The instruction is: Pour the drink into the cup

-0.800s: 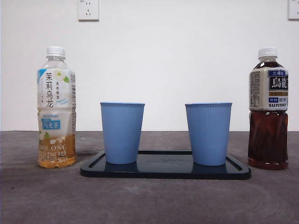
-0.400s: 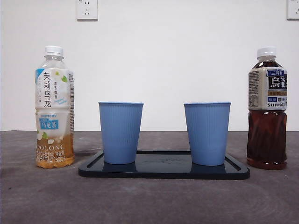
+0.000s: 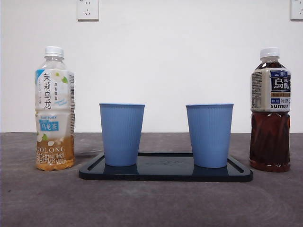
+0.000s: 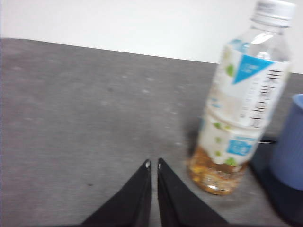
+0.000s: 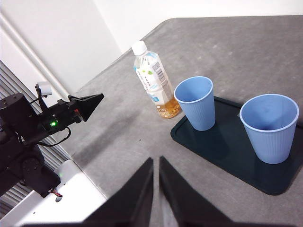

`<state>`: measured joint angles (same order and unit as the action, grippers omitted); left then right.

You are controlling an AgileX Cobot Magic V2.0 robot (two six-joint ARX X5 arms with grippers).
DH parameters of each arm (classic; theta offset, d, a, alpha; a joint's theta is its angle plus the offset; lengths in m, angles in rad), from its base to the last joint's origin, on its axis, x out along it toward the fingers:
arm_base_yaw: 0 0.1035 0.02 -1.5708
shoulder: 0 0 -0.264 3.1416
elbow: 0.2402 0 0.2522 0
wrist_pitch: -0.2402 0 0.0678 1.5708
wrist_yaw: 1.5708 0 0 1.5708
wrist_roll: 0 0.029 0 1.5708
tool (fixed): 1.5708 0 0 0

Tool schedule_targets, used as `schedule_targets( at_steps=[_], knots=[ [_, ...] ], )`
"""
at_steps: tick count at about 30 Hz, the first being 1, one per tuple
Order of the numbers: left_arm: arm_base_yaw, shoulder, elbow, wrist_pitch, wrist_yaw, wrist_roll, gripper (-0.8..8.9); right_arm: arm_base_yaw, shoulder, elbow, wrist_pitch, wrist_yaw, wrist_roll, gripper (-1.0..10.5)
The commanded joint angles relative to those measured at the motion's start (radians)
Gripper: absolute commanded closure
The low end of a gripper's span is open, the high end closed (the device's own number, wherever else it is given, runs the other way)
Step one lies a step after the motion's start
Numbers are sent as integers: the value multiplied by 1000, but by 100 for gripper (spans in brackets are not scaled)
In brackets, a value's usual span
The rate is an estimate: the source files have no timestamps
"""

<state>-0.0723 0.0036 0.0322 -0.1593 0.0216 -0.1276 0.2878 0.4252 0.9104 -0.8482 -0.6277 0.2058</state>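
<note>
On your left the jasmine oolong bottle (image 3: pixel 55 109) stands capped on the desk (image 3: pixel 151 201), with two blue cups, the left cup (image 3: pixel 121 134) and the right cup (image 3: pixel 209 135), upright on the dark tray (image 3: pixel 165 173) and the dark oolong bottle (image 3: pixel 270 110) at far right. Your left end effector (image 4: pixel 152 164) hangs clenched and empty well short of the jasmine bottle; your right end effector (image 5: pixel 155 161) waits clenched and empty too. Nothing is grasped yet, so you're at the approach: open the jaws, close on a bottle's body, and deal with the cap before tipping.

We list: plain white wall (image 3: pixel 180 61), evenly lit; two white wall sockets, one at upper left (image 3: pixel 87 9), one cut by the upper right corner (image 3: pixel 297 9); grey mottled tabletop (image 3: pixel 151 203) across the lower frame.
</note>
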Motion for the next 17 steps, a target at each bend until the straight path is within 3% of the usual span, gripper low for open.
schedule_targets(
  at_steps=[1, 17],
  knots=[
    [1, 0, -20, -27, -24, 38, 792, 4, 3, 12, 10, -1, -10, 930],
    [0, 0, -20, -28, -24, 37, 793, 4, 3, 12, 10, -1, -10, 930]
  ],
)
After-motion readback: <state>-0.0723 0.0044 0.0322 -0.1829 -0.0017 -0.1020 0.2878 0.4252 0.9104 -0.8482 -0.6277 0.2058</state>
